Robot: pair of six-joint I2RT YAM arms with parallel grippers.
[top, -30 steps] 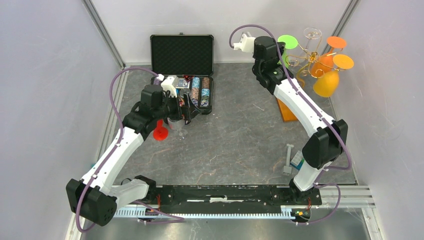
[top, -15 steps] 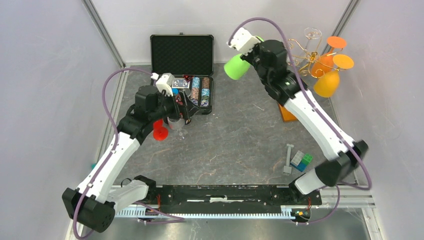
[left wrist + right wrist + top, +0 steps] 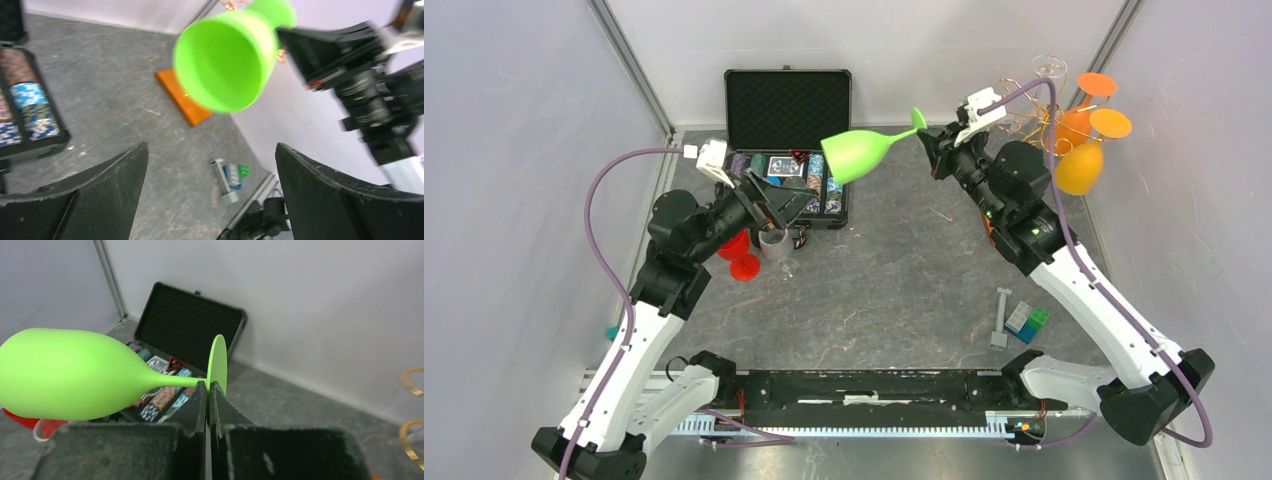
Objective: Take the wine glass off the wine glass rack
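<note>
Well, we had the right gripper (image 3: 207,390) clamped shut on the foot of the green wine glass (image 3: 861,152), pinching it by the edge. The glass lay sideways in the air, bowl pointing toward the left arm, its foot standing on edge at the fingertips. It hung clear of the wine glass rack (image 3: 1036,95), whose gold wire arms rose at the far right corner behind the right arm, with orange glasses (image 3: 1079,160) and a clear stemmed glass (image 3: 1049,68) hanging on them. From the left wrist we saw the rack's orange-brown base on the table (image 3: 894,290) below the bowl. The left gripper (image 3: 210,160) was spread wide with nothing between its jaws, and its camera looked straight into the mouth of the green bowl. From overhead, that gripper hovered above a red glass (image 3: 742,258) and a small clear glass (image 3: 776,248), just in front of the open black case (image 3: 789,108)
</note>
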